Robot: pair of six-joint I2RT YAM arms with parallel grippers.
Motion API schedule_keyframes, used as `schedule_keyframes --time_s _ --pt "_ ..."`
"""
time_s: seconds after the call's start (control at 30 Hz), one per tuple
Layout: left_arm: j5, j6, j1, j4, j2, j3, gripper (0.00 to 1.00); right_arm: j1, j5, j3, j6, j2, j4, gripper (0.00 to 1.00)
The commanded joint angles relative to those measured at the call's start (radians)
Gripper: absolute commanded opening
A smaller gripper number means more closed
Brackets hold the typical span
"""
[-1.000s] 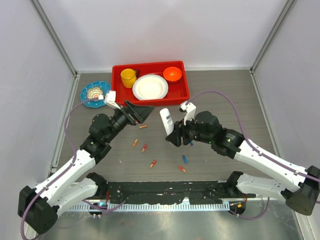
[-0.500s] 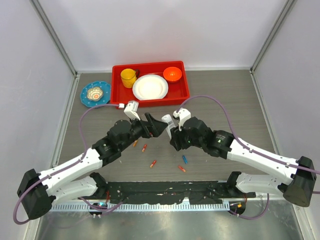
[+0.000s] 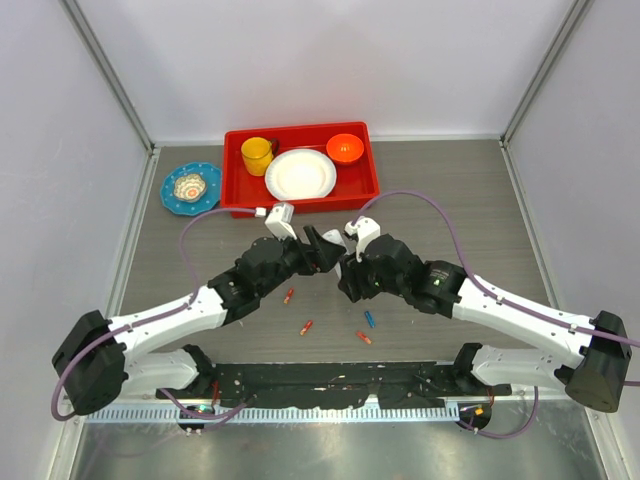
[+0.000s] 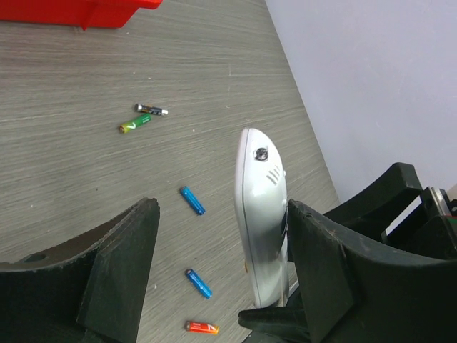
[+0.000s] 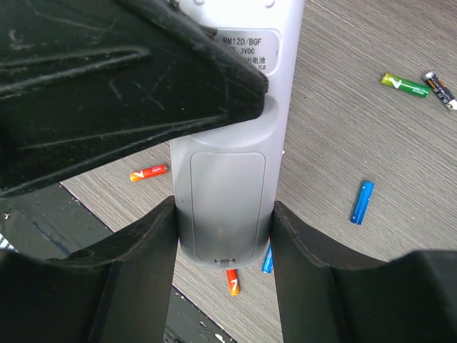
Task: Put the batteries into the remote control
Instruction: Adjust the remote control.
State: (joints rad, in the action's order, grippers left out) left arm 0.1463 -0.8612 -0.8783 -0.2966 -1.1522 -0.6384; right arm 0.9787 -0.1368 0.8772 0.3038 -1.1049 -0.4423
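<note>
The right gripper (image 5: pixel 223 250) clamped the lower end of the remote control (image 5: pixel 227 193), holding it upright above the surface (image 4: pixel 86 64). The left gripper (image 4: pixel 223 214) stood open around its top end. Batteries (image 3: pixel 306 327) lay loose below, and only the wrist views showed the green battery (image 4: pixel 134 123).

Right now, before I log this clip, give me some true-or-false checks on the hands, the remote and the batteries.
The right hand grips the remote control. True.
The remote control lies flat on the table. False: it is held up above it.
The left hand has its fingers on either side of the remote control, not clamped on it. True.
The batteries are all loaded in the remote control. False: several lie loose on the table.
</note>
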Motion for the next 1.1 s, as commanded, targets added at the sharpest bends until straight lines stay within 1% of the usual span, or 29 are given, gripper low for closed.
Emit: schedule_keyframes --time_s 0.0,0.2,0.57,0.63,0.77,0.93,1.07 --pt "-0.011 -0.009 -0.011 -0.128 -0.020 -0.046 0.75 0.006 0.002 0.042 0.015 0.025 0.054 0.20" --pt "-0.011 -0.016 -0.025 -0.183 -0.053 -0.043 0.67 0.006 0.016 0.040 0.020 0.017 0.065 0.20" --pt "-0.025 -0.018 -0.027 -0.196 -0.060 -0.027 0.53 0.006 0.013 0.037 0.021 0.013 0.071 0.20" --pt "-0.030 -0.024 -0.027 -0.200 -0.063 -0.026 0.53 0.006 0.014 0.036 0.026 0.013 0.074 0.20" --pt "-0.037 -0.033 -0.030 -0.225 -0.067 -0.014 0.58 0.006 0.014 0.040 0.026 0.016 0.071 0.20" --pt "-0.044 -0.036 -0.036 -0.234 -0.069 -0.004 0.60 0.006 0.011 0.037 0.026 0.017 0.070 0.20" --pt "-0.040 -0.035 -0.039 -0.239 -0.066 0.009 0.54 0.006 0.012 0.036 0.024 0.016 0.070 0.20"
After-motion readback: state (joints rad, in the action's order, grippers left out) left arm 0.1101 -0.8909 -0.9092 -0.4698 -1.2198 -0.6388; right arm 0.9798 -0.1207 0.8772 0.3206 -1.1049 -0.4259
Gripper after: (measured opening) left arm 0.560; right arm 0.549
